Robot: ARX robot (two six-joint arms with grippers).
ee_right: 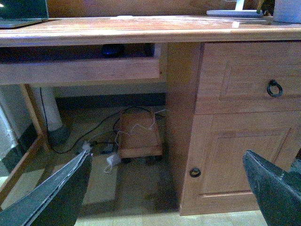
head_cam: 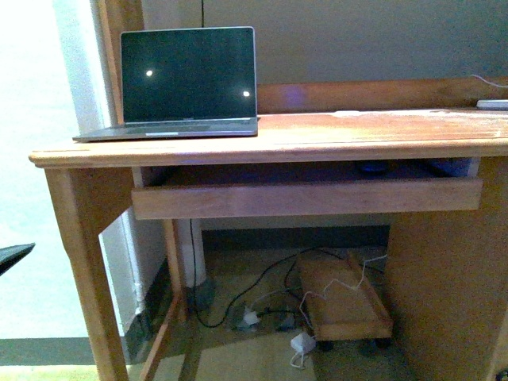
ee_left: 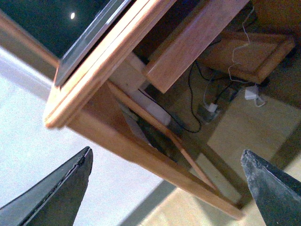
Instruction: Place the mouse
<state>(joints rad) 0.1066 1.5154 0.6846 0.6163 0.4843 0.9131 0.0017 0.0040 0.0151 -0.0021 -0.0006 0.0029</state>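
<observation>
Here, you see the left tool (ee_left: 165, 151) and right tool (ee_right: 167, 153) both spread and empty, while the mouse (head_cam: 371, 168) lies right of centre in the front frame, on the pull-out tray (head_cam: 309, 198) beneath the surface (head_cam: 357, 131); grasping and placing seemingly remain.

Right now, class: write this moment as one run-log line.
mouse: on pull-out tray, ungrasped | left claw: open, empty | right claw: open, empty

mouse (ee_right: 113, 49) — dark, rounded | apparently resting on pull-out tray (ee_right: 80, 70) | shadowed, just under desktop (ee_right: 141, 29)
</observation>
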